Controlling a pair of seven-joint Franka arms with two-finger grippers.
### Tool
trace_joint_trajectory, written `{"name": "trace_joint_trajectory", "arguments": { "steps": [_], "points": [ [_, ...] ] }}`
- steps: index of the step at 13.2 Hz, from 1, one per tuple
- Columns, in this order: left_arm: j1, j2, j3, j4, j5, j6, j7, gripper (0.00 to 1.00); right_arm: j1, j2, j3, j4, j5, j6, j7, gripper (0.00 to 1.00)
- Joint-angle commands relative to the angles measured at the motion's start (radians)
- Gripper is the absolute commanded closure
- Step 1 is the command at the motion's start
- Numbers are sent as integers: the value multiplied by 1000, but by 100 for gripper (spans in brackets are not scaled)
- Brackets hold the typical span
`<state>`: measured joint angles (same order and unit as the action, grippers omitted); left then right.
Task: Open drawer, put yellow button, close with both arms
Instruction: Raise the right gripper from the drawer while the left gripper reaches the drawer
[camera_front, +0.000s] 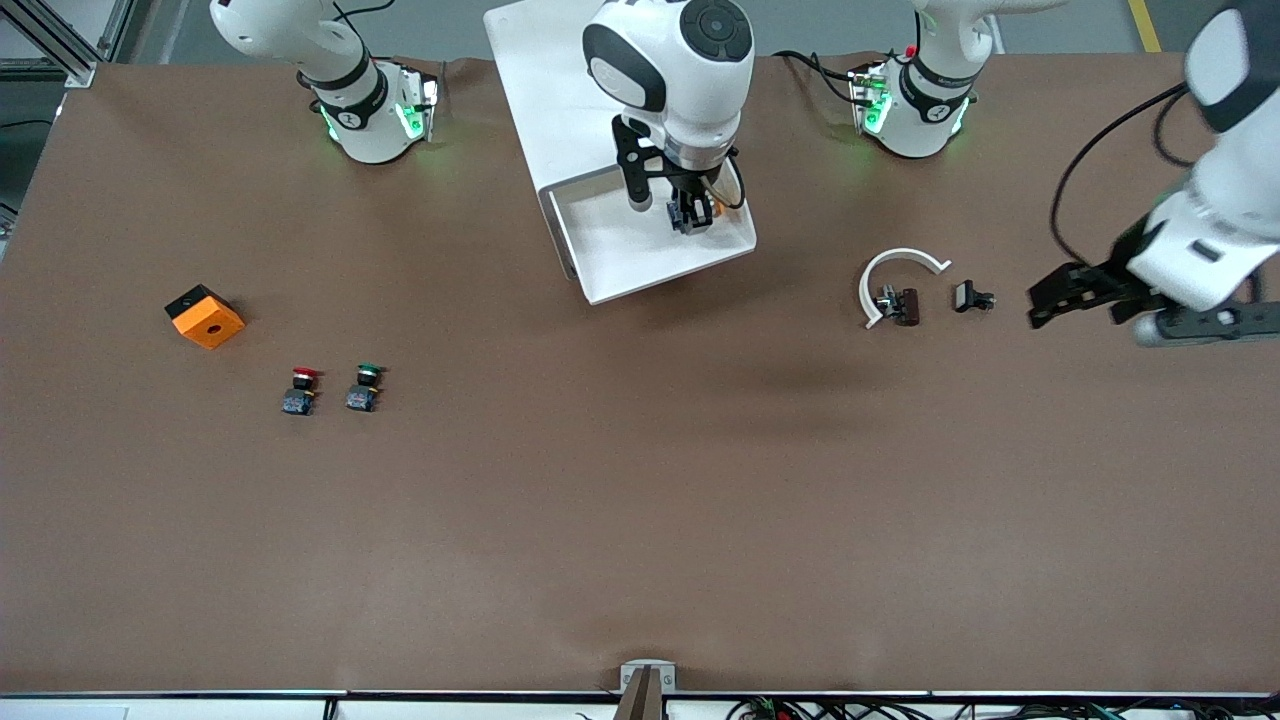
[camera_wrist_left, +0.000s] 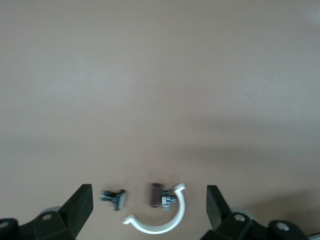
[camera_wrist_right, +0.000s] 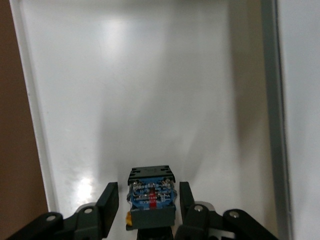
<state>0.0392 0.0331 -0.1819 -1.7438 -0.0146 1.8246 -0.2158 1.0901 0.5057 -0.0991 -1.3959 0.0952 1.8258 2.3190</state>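
The top drawer (camera_front: 622, 250) stands pulled out of the white cabinet (camera_front: 545, 90), its white floor (camera_wrist_right: 150, 90) bare around the button. The yellow button (camera_front: 697, 212) sits low inside it; the right wrist view shows its blue-and-black body (camera_wrist_right: 151, 197) with a bit of yellow cap beneath. My right gripper (camera_front: 690, 216) reaches down into the drawer, open (camera_wrist_right: 149, 201). Its fingers (camera_wrist_right: 111, 200) stand on either side of the button with a small gap on each side. My left gripper (camera_front: 1045, 300) moves fast, open (camera_wrist_left: 149, 196), over the table at the left arm's end, holding nothing.
A white C-shaped clamp (camera_front: 897, 268) with a bolt and brown block, and a small black part (camera_front: 972, 296), lie just ahead of the left gripper. A red-capped button (camera_front: 301, 390), a green-capped button (camera_front: 364, 388) and an orange block (camera_front: 205, 316) lie toward the right arm's end.
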Motion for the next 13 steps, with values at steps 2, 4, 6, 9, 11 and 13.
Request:
{"name": "trace_joint_trajectory", "arguments": {
  "steps": [2, 4, 6, 9, 11, 13],
  "points": [
    [-2, 39, -135, -20, 10, 33, -173, 0, -41, 5, -2, 51, 9, -20, -69, 0],
    [-4, 70, -210, -20, 10, 62, -261, 0, -70, -1, -1, 63, 9, -51, -134, 0],
    [-5, 105, -267, -19, 10, 84, -313, 0, -116, -10, -1, 90, 21, -100, -222, 0],
    [-31, 166, -312, -16, 4, 134, -416, 0, -177, -50, -2, 100, 35, -175, -383, 0],
    [-79, 204, -311, -16, 15, 157, -485, 0, -229, -87, -5, 100, 38, -236, -531, 0],
    [-113, 228, -312, -13, 18, 169, -548, 0, -297, -125, -10, 100, 37, -314, -706, 0]
  ]
}}
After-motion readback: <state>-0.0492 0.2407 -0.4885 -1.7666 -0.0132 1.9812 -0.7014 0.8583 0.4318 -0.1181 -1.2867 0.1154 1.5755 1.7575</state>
